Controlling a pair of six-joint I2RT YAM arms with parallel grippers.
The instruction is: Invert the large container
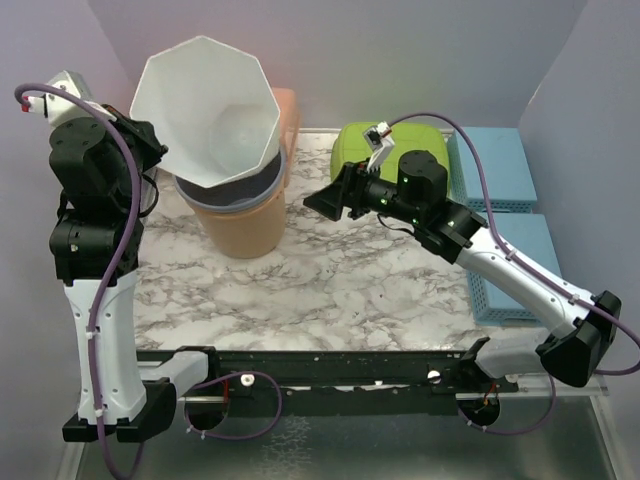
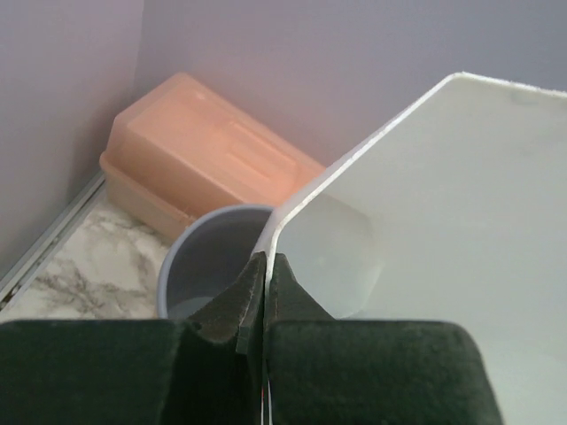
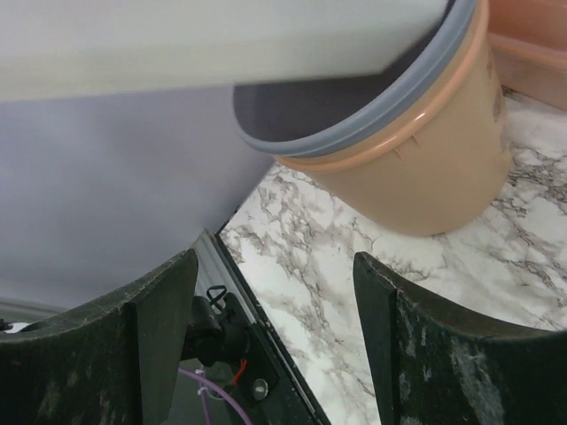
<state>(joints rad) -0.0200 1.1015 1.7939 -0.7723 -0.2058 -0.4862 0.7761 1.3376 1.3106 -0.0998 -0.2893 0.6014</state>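
Note:
The large container (image 1: 215, 110) is a white, many-sided tub, held in the air and tilted, its mouth facing up and to the front. My left gripper (image 1: 158, 150) is shut on its left rim. In the left wrist view the fingertips (image 2: 266, 261) pinch the thin white wall (image 2: 443, 221). Below it stands a grey-blue cup (image 1: 235, 195) nested in a peach cup (image 1: 245, 225). My right gripper (image 1: 318, 203) hovers open to the right of that stack, with nothing between its fingers (image 3: 275, 266). The white tub (image 3: 177, 44) crosses the top of the right wrist view.
A peach lidded box (image 2: 204, 150) lies against the back wall behind the cups. A green object (image 1: 350, 150) sits behind the right wrist. Two blue baskets (image 1: 490, 165) (image 1: 510, 270) stand at the right. A black rail (image 1: 320, 370) runs along the near edge.

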